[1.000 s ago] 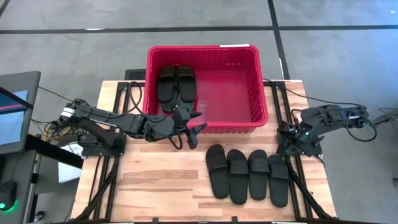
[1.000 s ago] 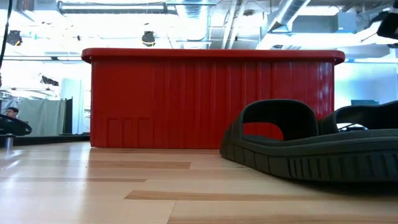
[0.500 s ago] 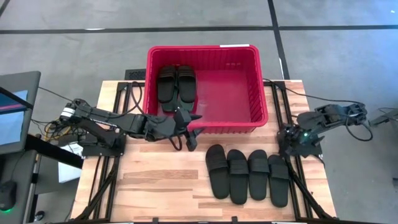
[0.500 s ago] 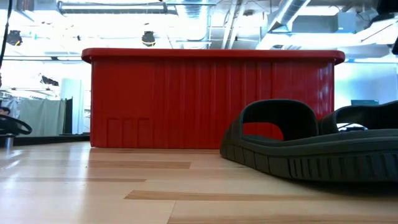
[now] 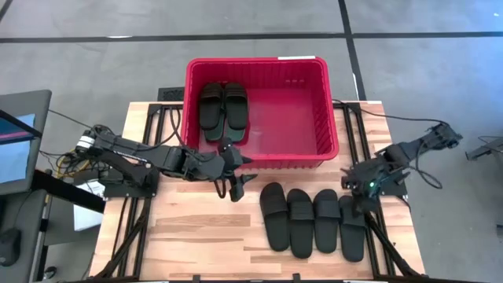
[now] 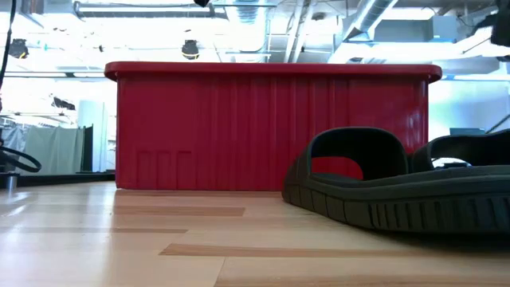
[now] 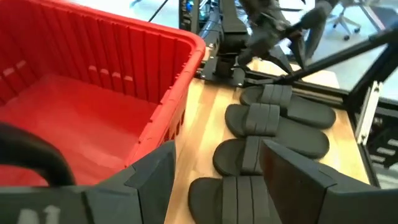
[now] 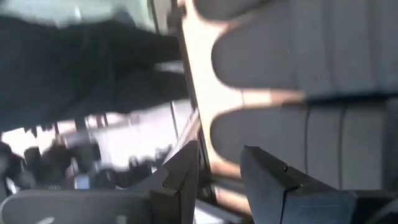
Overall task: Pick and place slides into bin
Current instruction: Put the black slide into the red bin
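Note:
The red bin (image 5: pixel 260 160) stands at the table's far middle, with two black slides (image 5: pixel 222 110) lying flat in its left part. Four more black slides (image 5: pixel 313 220) lie side by side, soles down, on the table in front of the bin; they also show in the left wrist view (image 7: pixel 267 118) and the low view (image 6: pixel 382 191). Sage-green slides show under the black pair in the bin. My left gripper (image 5: pixel 236 186) is open and empty, just in front of the bin's near wall and left of the row. My right gripper (image 5: pixel 351 192) is open, by the far end of the rightmost slide (image 5: pixel 353 228).
The bin's right half (image 5: pixel 291 118) is bare. There is free wood at the near left of the table (image 5: pixel 196 236). Black frame rails and cables run along both side edges (image 5: pixel 145 196). A monitor stand (image 5: pixel 20 134) is off the left edge.
My left gripper has drawn back from the bin's near wall toward the table's near edge and tipped downward, staying open. My right arm has stretched out, and its gripper has gone toward the near edge, to the far end of the rightmost slide.

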{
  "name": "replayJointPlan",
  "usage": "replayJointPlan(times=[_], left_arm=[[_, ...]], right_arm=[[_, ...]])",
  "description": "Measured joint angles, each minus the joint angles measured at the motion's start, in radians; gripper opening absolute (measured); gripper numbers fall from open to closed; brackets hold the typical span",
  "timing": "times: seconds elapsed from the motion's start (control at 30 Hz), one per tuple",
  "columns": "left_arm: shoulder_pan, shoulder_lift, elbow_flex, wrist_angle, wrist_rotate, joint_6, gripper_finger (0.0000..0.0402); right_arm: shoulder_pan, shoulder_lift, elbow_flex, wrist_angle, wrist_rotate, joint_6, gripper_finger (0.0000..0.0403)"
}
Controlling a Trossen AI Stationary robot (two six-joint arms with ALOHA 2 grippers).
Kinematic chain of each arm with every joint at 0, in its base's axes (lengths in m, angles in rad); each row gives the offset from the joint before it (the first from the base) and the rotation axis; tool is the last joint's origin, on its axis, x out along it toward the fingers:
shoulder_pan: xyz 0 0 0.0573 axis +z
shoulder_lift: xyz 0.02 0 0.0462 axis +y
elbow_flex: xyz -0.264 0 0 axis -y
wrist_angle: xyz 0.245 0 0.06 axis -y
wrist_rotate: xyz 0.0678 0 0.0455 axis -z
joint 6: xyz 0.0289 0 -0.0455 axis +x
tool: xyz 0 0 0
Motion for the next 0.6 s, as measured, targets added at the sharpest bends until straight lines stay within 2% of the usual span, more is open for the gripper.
replayJointPlan(times=[0.13, 0.3, 0.4, 0.6], left_arm=[[-0.008, 0.0, 0.0, -0.004, -0.005, -0.073, 0.022], [-0.014, 0.012, 0.0, 0.006, -0.081, -0.173, 0.022], [-0.012, 0.027, 0.0, 0.013, -0.102, -0.205, 0.022], [-0.011, 0.101, 0.0, 0.057, -0.08, -0.273, 0.022]], right_arm=[[0.071, 0.063, 0.001, 0.026, -0.059, -0.033, 0.0107], [0.175, 0.087, 0.008, 0.157, -0.093, 0.057, 0.0107], [0.251, 0.087, 0.037, 0.207, -0.019, 0.085, 0.0107], [0.384, 0.111, 0.114, 0.219, 0.156, 0.101, 0.0105]])
